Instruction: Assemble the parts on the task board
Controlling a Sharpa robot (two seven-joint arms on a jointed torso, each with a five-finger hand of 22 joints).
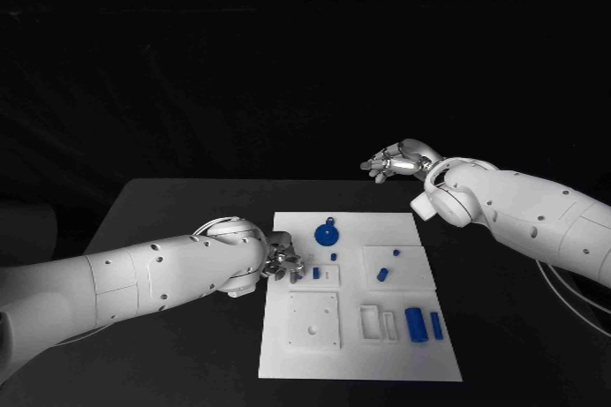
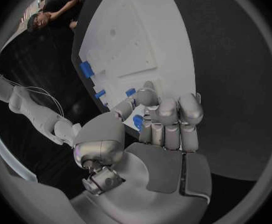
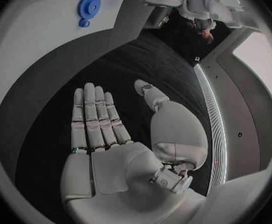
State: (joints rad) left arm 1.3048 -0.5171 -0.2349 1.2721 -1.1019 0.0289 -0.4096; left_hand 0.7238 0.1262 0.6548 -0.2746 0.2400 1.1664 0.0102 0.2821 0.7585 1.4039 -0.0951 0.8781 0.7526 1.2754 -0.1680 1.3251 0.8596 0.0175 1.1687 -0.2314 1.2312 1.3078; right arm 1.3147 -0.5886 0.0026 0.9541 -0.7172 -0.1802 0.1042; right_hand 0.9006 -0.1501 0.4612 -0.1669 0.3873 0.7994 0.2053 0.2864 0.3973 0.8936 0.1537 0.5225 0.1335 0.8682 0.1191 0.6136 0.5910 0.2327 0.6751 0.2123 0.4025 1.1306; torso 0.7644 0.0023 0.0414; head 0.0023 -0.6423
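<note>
Left hand [image 1: 282,266] at the white board's [image 1: 350,354] left edge, fingers curled around a small blue peg [image 2: 138,121], blue gear [image 1: 328,235] lying near the board's far edge, loose blue pieces [image 1: 415,323] toward its right, right hand [image 1: 401,162] raised beyond the table's far side, fingers spread, holding nothing

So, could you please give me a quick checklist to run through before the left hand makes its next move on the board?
1. Left hand over the task board's left edge: ok.
2. Small blue part at its fingertips: ok; firmly held: cannot tell.
3. Right hand open, raised beyond the board's far edge, out of the way: ok.
4. Blue gear lying on the far end of the board, untouched: ok.
5. Blue cylinders lying near the right edge, apart from both hands: ok.
</note>
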